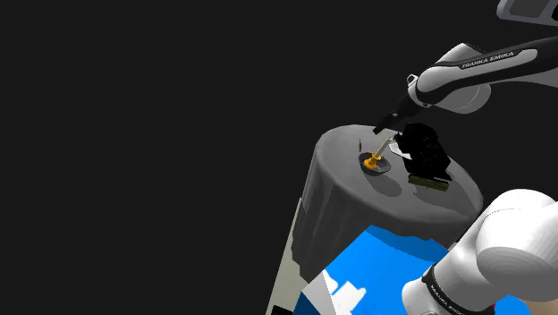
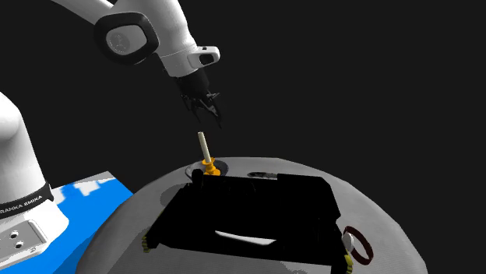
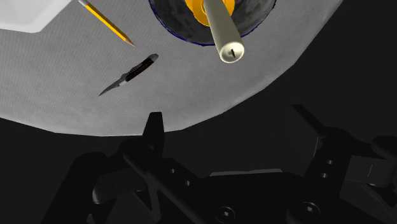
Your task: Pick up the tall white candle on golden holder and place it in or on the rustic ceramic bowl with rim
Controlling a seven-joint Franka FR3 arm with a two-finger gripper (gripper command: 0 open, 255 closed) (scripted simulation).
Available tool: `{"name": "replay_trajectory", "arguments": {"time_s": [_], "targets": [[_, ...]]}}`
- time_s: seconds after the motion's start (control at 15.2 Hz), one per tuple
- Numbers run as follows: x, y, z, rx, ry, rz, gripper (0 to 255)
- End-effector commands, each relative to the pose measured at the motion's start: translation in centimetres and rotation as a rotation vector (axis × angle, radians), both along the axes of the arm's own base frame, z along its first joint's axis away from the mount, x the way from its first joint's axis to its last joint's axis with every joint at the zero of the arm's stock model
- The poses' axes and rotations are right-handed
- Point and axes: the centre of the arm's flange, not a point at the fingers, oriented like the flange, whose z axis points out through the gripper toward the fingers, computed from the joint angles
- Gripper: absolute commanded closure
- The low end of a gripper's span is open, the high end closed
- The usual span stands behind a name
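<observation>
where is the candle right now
In the second exterior view the candle stands in the bowl on the round table, behind the black box, below the open fingers.

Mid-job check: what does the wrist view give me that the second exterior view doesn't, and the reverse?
Wrist view adds: a yellow pencil lying on the tabletop, and the wick end of the tall off-white candle. Second exterior view adds: a large black boxy object in front of the bowl, the white arm and the blue-topped stand. Shared: that candle on its golden holder, standing in the dark rimmed bowl on the round grey table, with the black end effector open and clear of it.
</observation>
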Motion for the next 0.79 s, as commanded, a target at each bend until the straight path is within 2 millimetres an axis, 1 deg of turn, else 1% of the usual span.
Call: {"name": "replay_trajectory", "arguments": {"time_s": [0.0,0.26,0.73], "targets": [[0.0,0.0,0.0,0.000,0.000,0.000,0],[-2.1,0.1,4.5,0.000,0.000,0.000,0],[-2.1,0.1,4.5,0.000,0.000,0.000,0]]}}
